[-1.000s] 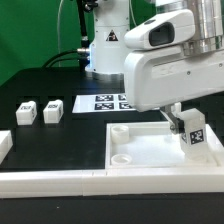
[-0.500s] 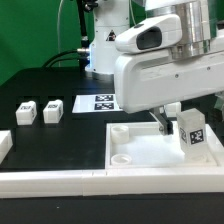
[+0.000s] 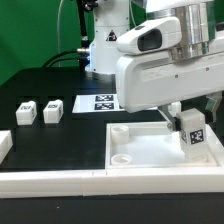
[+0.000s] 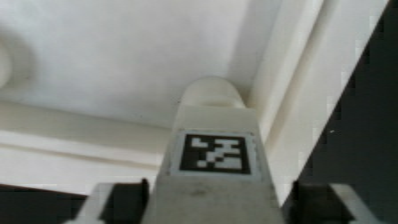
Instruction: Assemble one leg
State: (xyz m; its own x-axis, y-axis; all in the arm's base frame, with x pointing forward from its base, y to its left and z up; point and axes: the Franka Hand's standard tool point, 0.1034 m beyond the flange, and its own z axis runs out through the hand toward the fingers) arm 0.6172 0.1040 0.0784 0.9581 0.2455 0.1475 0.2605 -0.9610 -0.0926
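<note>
While in claw [image 4: 221, 204], leg [image 3: 193, 131] over panel [image 3: 138, 152].

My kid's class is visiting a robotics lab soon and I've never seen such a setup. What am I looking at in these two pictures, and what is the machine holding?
The big white machine is a robot arm. At its end is a gripper with two fingers. One picture comes from a camera standing off the arm. The other comes from a camera on the arm's wrist, looking along the gripper.

On the black table lie a large white panel with round corner sockets, a loose leg and a second loose leg on the exterior view's left, and the marker board, a flat strip of printed tags.

The gripper is shut on the leg, a small white post with a black-and-white tag. It holds it upright over the panel's corner on the exterior view's right. Whether the leg touches the panel, I cannot tell.
</note>
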